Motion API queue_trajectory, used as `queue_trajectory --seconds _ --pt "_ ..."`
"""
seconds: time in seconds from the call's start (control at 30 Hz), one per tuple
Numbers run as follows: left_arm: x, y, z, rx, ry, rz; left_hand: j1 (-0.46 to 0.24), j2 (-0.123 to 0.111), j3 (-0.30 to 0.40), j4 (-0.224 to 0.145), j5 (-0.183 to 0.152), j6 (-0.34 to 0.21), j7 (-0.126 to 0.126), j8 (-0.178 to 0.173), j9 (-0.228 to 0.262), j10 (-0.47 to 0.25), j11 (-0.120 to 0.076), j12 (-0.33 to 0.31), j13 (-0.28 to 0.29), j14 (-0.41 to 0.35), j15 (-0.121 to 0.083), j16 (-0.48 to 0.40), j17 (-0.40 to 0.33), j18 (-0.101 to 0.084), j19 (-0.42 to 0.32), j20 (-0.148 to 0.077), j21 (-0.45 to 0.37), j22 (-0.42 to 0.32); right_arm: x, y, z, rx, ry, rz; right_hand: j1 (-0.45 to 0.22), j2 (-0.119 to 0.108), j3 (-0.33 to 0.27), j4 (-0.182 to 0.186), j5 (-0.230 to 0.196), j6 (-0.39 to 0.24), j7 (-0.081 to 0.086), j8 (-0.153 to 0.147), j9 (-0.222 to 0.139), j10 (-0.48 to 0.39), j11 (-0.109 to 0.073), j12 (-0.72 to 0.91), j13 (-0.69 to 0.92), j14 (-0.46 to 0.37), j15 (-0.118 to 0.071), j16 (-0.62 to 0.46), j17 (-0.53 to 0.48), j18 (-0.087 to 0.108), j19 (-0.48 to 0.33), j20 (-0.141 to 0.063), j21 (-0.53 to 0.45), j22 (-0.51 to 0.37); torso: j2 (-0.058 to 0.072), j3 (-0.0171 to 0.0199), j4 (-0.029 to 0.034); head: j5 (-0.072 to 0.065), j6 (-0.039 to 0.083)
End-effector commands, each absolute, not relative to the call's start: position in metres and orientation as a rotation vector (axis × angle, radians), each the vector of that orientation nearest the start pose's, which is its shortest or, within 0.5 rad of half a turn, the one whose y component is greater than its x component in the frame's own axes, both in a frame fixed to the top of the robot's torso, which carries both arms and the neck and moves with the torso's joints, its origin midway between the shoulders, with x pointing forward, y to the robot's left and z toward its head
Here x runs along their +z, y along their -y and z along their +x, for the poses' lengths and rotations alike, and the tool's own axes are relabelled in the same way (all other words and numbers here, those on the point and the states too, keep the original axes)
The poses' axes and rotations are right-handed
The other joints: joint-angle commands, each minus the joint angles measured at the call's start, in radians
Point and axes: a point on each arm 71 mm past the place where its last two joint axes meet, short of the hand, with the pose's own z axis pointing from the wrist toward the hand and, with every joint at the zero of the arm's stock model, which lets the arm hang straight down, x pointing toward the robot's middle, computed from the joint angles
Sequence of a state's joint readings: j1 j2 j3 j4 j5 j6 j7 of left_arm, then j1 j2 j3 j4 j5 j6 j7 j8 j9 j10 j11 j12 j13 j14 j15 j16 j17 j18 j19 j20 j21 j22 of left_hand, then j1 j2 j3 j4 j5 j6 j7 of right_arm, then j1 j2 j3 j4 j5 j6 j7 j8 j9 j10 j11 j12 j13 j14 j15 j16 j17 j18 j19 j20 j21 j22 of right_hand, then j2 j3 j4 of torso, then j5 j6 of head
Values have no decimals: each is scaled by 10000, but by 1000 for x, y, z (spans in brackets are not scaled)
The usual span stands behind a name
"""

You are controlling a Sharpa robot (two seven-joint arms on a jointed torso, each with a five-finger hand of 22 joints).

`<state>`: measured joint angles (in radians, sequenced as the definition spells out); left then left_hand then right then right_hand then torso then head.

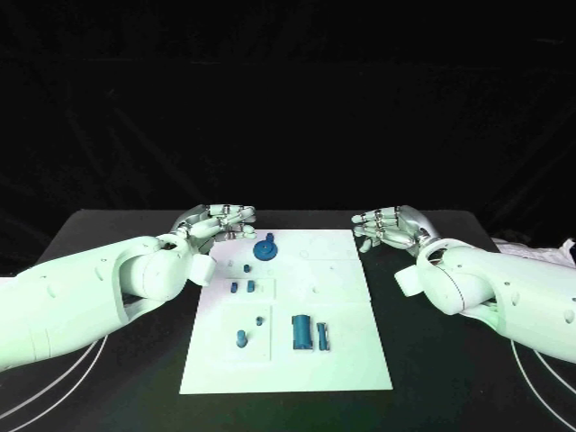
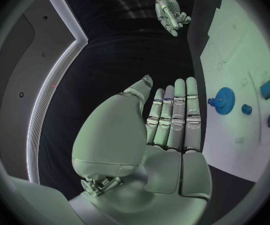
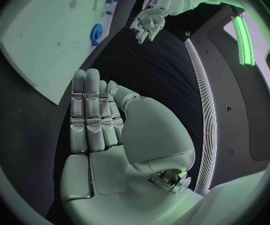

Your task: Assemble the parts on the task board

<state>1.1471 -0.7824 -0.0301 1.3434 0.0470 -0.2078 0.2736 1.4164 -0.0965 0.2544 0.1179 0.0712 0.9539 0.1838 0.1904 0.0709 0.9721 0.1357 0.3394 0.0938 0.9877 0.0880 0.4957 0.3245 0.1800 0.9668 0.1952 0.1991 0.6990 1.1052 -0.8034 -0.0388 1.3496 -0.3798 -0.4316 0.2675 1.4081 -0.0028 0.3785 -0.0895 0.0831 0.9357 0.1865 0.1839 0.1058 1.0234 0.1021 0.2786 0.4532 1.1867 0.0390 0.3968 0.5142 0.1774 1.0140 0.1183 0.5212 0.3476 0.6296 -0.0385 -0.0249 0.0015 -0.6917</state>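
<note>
Black table (image 1: 132, 378) (white task board (image 1: 346, 360) centred).

The worktop (image 1: 132, 360) is black with a matte surface and carries pale curved lines near its front corners on both sides. The white task board (image 1: 346, 360) lies flat at the centre of the worktop, its long side running away from the robot. A crumpled white item (image 1: 537, 249) rests at the right edge of the worktop, well apart from the task board.
</note>
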Motion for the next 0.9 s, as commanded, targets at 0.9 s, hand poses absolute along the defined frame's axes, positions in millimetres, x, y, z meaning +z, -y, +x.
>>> queue_trajectory --seconds 0.9 --pt "-227 -205 483 -12966 -12762 -12565 -9004 965 -1801 -1179 -712 -6091 -1838 -1904 -709 -6152 -1357 -3394 -938 -6349 -880 -4957 -3245 -1014 -6598 -1060 -1991 -5270 -228 204 477 12460 -12652 11599 -9298 28 -2235 895 -831 -5916 -1152 -1839 -1058 -6285 -1021 -2786 -4532 -7700 -390 -3968 -4270 -973 -6474 -1183 -4209 -3476 -854 385 249 -15 917"
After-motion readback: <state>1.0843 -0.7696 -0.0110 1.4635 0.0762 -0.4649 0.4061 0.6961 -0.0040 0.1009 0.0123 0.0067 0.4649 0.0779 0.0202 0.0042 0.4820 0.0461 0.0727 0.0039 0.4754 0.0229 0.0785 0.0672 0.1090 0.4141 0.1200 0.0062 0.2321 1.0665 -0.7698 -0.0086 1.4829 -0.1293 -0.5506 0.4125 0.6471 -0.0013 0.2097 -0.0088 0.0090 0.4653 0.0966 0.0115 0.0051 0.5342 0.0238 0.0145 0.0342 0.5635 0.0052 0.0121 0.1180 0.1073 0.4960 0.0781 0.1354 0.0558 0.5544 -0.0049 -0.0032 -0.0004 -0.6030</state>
